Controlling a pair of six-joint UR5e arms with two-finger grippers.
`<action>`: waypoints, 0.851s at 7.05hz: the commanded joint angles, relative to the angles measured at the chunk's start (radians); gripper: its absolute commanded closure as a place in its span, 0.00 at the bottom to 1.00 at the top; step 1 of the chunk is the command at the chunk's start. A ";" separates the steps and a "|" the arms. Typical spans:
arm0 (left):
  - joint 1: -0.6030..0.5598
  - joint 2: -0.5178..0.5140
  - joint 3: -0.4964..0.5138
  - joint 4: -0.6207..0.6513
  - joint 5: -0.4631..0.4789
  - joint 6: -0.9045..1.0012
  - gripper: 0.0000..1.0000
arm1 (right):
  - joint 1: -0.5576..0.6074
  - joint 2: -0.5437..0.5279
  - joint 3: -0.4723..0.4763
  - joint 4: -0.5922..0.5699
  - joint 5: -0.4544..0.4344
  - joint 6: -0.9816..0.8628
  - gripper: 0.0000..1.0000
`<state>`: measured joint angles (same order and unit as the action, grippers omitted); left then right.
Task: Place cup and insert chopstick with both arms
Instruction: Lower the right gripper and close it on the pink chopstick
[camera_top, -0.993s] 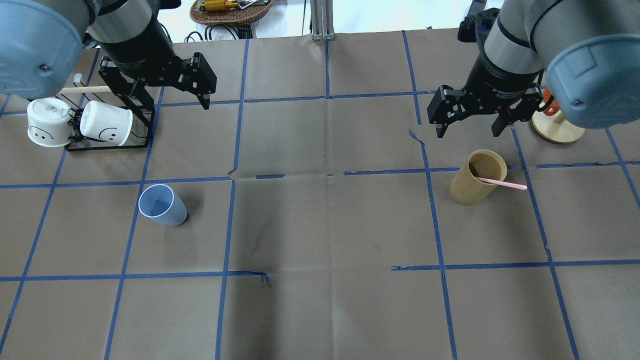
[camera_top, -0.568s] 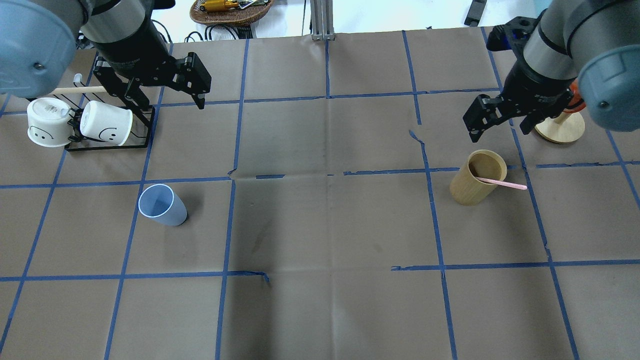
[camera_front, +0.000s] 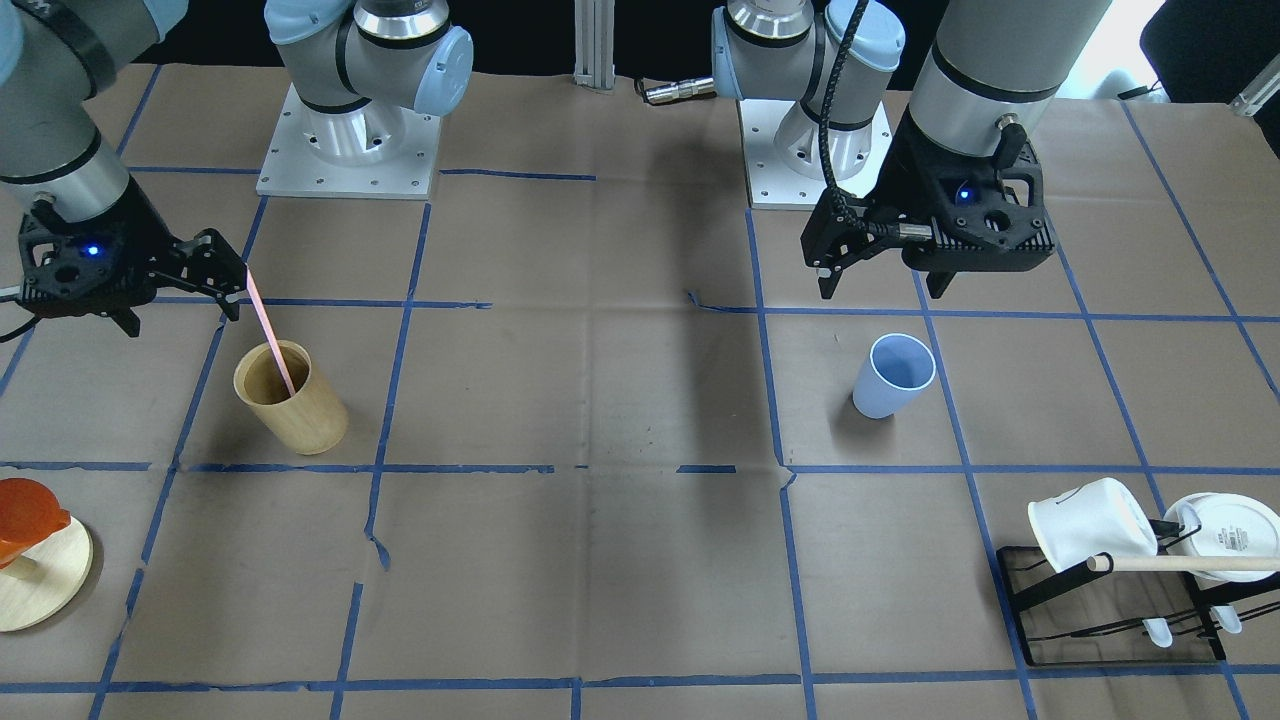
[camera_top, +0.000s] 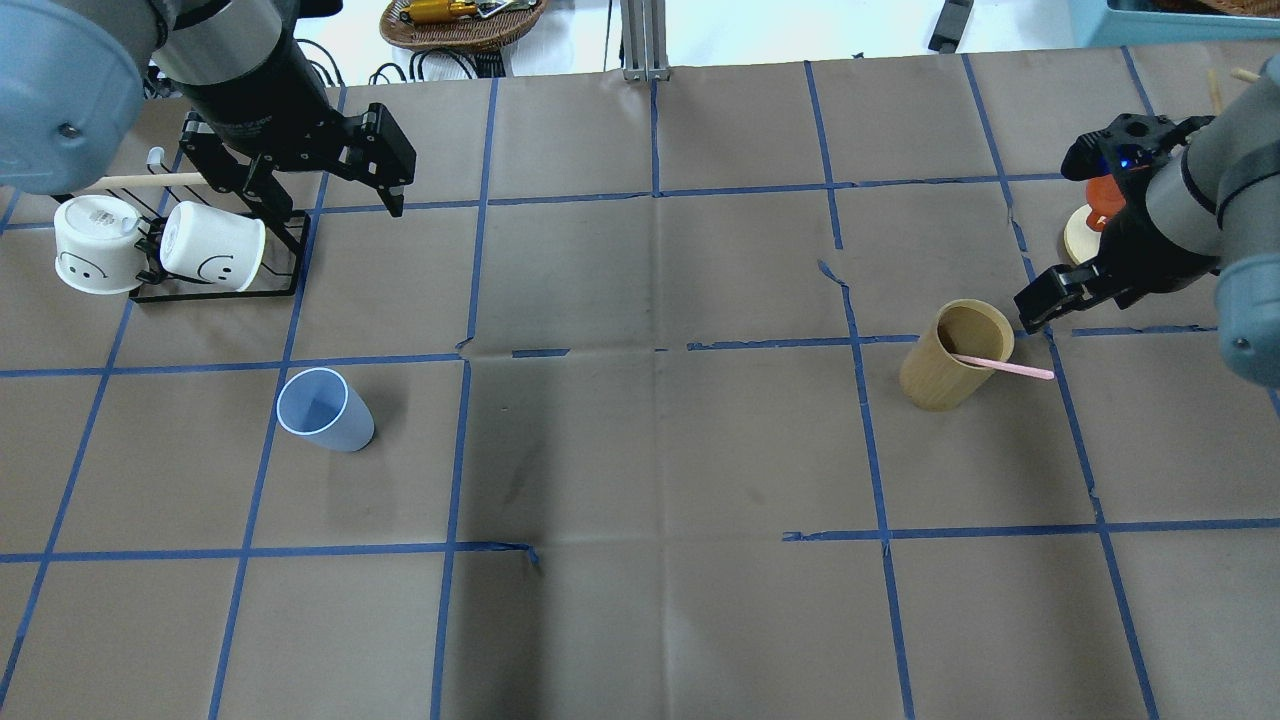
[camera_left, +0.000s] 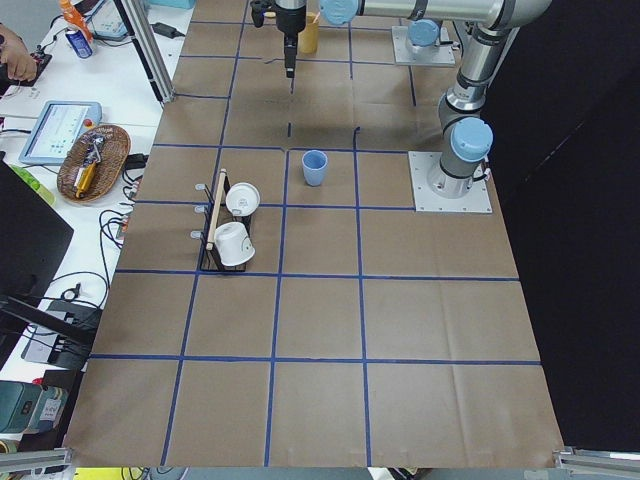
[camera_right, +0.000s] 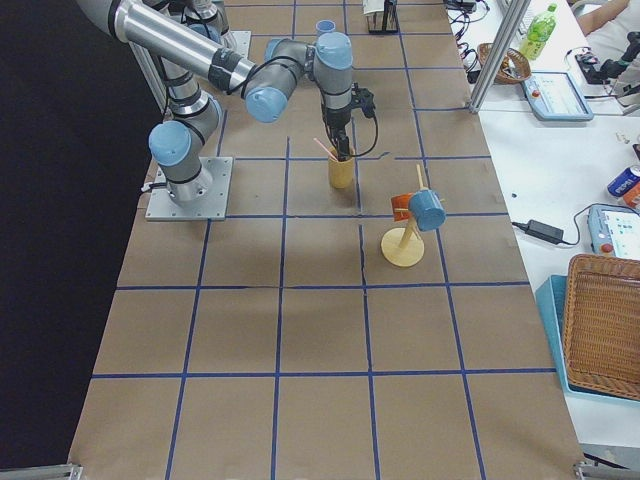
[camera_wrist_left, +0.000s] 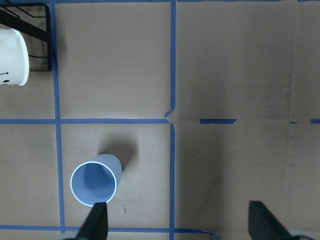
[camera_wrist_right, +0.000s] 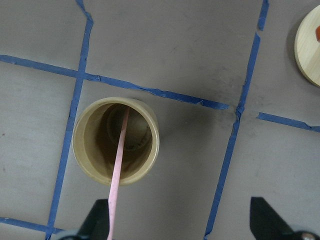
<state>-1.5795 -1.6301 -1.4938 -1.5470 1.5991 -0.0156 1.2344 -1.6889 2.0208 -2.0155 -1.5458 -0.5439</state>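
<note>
The light blue cup stands upright and alone on the table's left half; it also shows in the front view and the left wrist view. My left gripper hovers open and empty behind the cup, well above it. The pink chopstick leans inside a tan wooden cup, its top sticking out to the right. My right gripper is open beside that cup's right. In the right wrist view the chopstick runs close past one fingertip, not clamped.
A black rack with two white mugs and a wooden dowel sits at the back left, close under my left arm. A round wooden stand with an orange piece is behind my right gripper. Blue tape lines grid the brown table.
My right gripper has swung right and nearer, from behind the tan cup to its right side. My left gripper has barely moved. The cups and the chopstick have not moved.
</note>
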 joint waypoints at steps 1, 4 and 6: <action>-0.001 0.001 0.004 -0.001 -0.001 -0.001 0.00 | 0.023 -0.060 0.032 -0.026 0.039 0.064 0.01; -0.001 0.001 0.013 -0.004 0.005 -0.004 0.00 | 0.040 -0.043 0.071 -0.048 0.095 -0.048 0.02; -0.001 -0.002 0.013 -0.005 0.004 -0.004 0.00 | 0.039 -0.052 0.142 -0.121 0.099 -0.080 0.02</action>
<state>-1.5800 -1.6306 -1.4807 -1.5515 1.6037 -0.0199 1.2733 -1.7371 2.1232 -2.0862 -1.4500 -0.6072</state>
